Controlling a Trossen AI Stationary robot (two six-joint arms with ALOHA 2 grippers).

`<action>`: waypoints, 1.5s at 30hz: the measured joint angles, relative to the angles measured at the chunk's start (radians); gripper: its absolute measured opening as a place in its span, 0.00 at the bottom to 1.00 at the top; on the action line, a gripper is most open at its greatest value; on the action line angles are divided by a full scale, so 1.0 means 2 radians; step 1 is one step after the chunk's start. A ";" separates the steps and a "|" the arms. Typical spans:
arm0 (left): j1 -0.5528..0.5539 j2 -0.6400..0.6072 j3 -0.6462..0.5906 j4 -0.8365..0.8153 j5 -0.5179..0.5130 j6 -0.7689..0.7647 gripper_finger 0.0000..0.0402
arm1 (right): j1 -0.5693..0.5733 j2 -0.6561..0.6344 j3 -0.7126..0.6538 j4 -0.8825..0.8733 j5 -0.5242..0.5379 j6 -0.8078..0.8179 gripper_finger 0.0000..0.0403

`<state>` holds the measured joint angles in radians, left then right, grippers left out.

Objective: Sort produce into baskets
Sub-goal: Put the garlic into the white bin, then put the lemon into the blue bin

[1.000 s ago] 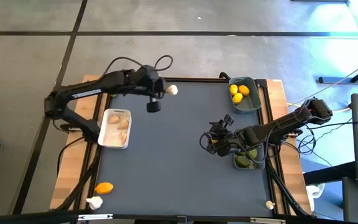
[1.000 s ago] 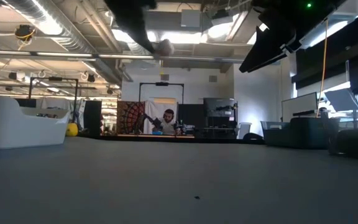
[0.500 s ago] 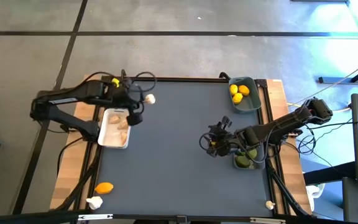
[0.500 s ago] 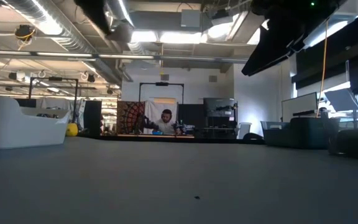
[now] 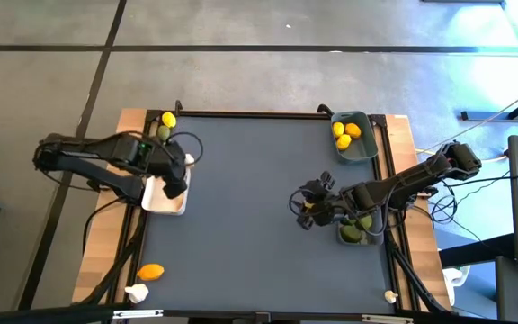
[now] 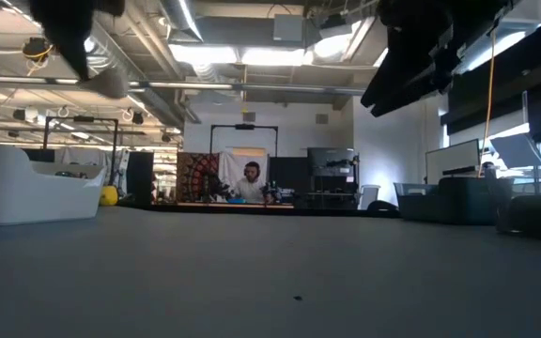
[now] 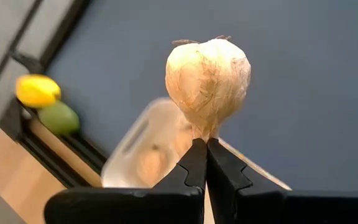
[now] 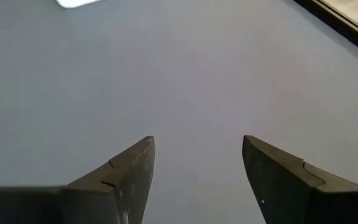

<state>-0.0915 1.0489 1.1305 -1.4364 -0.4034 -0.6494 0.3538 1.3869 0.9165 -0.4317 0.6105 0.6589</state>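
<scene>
Garlic [image 7: 208,81] is hanging from my left tool [image 7: 205,163], pinched by its stem between fingers that are closed almost flat together. I am holding it above the white basket [image 5: 163,200] at the tabletop's [image 5: 259,261] left edge, where other garlic bulbs are already lying. Since the grip is only on the thin stem, I am judging the bulb free to swing, so I am planning a slow descent and a low release over the basket's middle, not its rim.

My right tool [image 8: 194,180] is waiting with its fingers spread wide and nothing between them, well up over bare tabletop beside the dark basket [image 5: 360,231] holding limes [image 5: 352,234]. The blue-grey basket [image 5: 352,137] at the far right corner is holding lemons [image 5: 344,131].

Loose pieces are still waiting: a lemon and lime [image 5: 165,126] on the far left edge, and a lemon [image 5: 151,271] with a garlic bulb [image 5: 137,292] at the near left corner.
</scene>
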 joint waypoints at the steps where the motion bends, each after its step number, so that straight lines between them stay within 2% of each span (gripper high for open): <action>1: -0.006 -0.002 -0.011 0.000 0.007 -0.012 0.00 | 0.000 0.000 0.000 0.006 -0.001 0.001 0.60; 9: -0.052 0.001 -0.099 0.002 0.067 -0.079 0.00 | 0.000 0.000 0.000 0.044 -0.020 0.008 0.60; 13: -0.070 0.001 -0.129 0.008 0.088 -0.109 0.00 | 0.000 0.000 0.000 0.047 -0.023 0.011 0.60; 18: -0.084 0.008 -0.154 0.022 0.141 -0.137 0.00 | 0.000 0.000 0.000 0.047 -0.023 0.012 0.60; 29: -0.086 0.020 -0.192 0.039 0.163 -0.140 0.01 | 0.000 0.000 0.000 0.047 -0.024 0.012 0.60; 32: -0.086 0.020 -0.191 0.044 0.164 -0.140 0.08 | 0.000 0.000 0.000 0.046 -0.024 0.012 0.60; 40: -0.086 0.020 -0.180 0.046 0.165 -0.123 0.38 | 0.000 0.000 0.000 0.046 -0.024 0.012 0.60; 45: -0.086 0.016 -0.168 0.047 0.165 -0.114 0.49 | 0.000 0.004 0.000 0.046 -0.024 0.012 0.60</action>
<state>-0.2632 1.0808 0.7954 -1.3419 -0.0738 -0.8772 0.3538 1.3945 0.9165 -0.3397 0.5625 0.6830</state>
